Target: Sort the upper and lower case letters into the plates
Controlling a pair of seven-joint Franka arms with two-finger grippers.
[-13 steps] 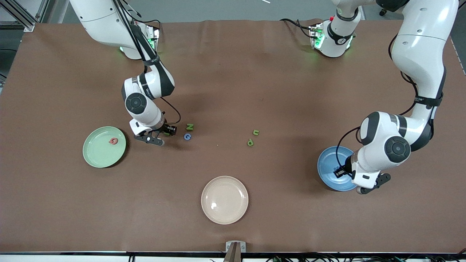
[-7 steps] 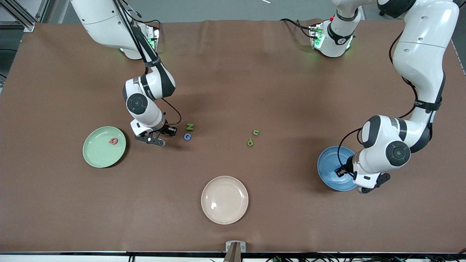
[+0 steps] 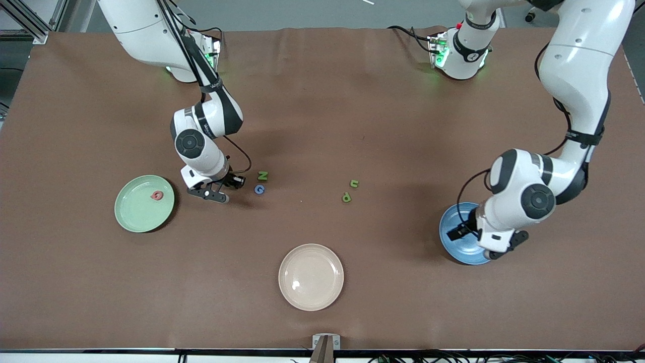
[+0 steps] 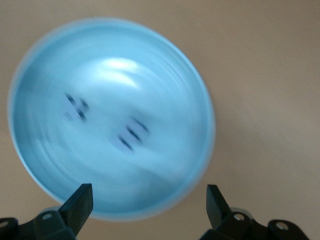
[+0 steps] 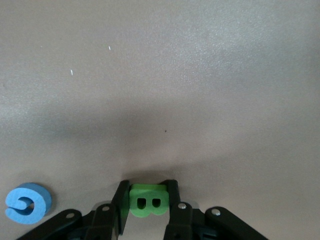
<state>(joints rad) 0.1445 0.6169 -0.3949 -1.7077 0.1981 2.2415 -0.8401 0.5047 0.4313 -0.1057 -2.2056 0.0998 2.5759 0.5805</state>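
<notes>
Fingers of my right gripper (image 5: 147, 202) are clamped on a green B (image 5: 146, 202), low over the mat near the middle of the bench toward the right arm's end. I judge the pinch across the letter's flat sides is meant to keep it square for the carry. Just beside it lie a blue G (image 3: 259, 189) and a green N (image 3: 262, 175); the G reads clearly in the right wrist view as well. The mint green plate (image 3: 136, 214) sits toward the right arm's end and already holds a red letter (image 3: 157, 195), which looks like a G, so I take that plate for capitals.

My left gripper (image 4: 149, 200) hangs over the blue plate (image 3: 453, 242) near the left arm's end, jaws spread wide with nothing between them. Whether anything lies in that plate I cannot tell.

Two green letters, a u (image 3: 354, 183) and a p (image 3: 346, 197), wait mid-bench. A beige plate (image 3: 311, 300) sits by the front edge. No brand text is legible.
</notes>
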